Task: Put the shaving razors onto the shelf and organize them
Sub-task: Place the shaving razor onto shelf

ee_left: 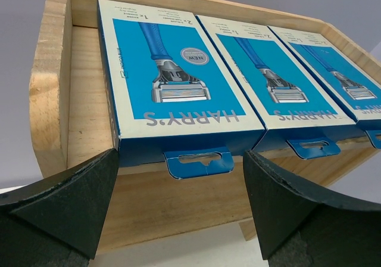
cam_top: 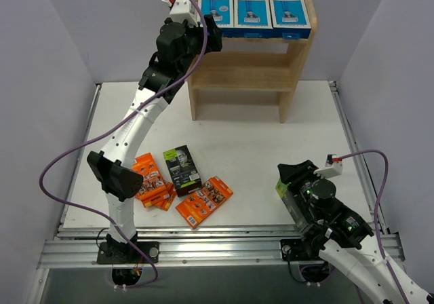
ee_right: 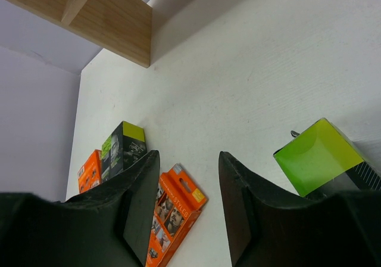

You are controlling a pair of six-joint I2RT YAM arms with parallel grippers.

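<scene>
My left gripper [ee_left: 180,157] is apart before three blue razor boxes [cam_top: 253,12] on the shelf's [cam_top: 237,66] top tier. My right gripper [ee_right: 189,157], apart and empty, is beside a lime-green box [ee_right: 318,157] near the table's [cam_top: 271,134] front edge.

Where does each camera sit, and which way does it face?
Top external: above and behind, looking down on the table, shelf, left arm and right arm.
Left wrist: at the shelf's top tier, facing three blue boxes; the left fingers show below.
Right wrist: low over the table, facing the orange packs; the right fingers show.
Shared: top and left wrist both see the blue boxes.
</scene>
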